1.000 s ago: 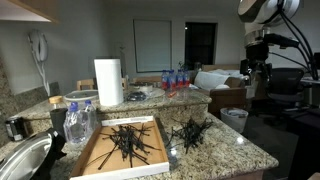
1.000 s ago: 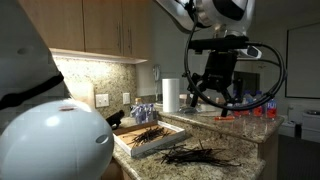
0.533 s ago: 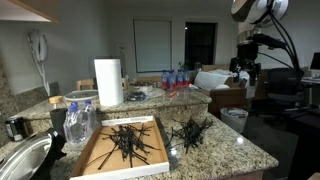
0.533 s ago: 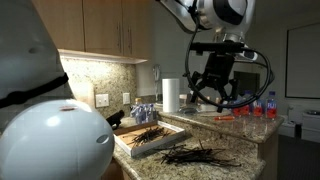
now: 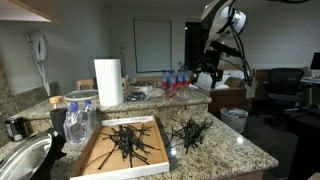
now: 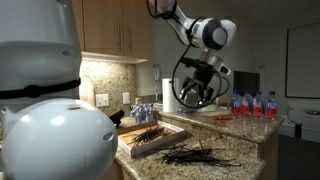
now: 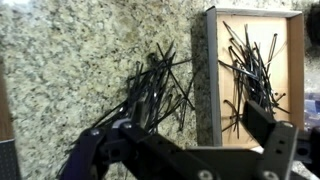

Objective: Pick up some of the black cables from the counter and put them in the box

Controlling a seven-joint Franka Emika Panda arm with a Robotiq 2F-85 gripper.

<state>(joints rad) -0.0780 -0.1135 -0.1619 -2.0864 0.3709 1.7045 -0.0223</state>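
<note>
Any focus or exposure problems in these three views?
In an exterior view a white out-of-focus object hides much of the left third; in an exterior view the room is dim, black cables readable on the counter; wrist view: hand soft, cables and box sharp.

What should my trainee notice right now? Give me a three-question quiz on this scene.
1. True or false: the box already holds black cables.
2. The loose cable pile on the counter lies: A) beside the box; B) in the sink; C) on the towel roll.
3. How do the jaws stand?
Key: 1 true; 2 A; 3 wide open, holding nothing.
</note>
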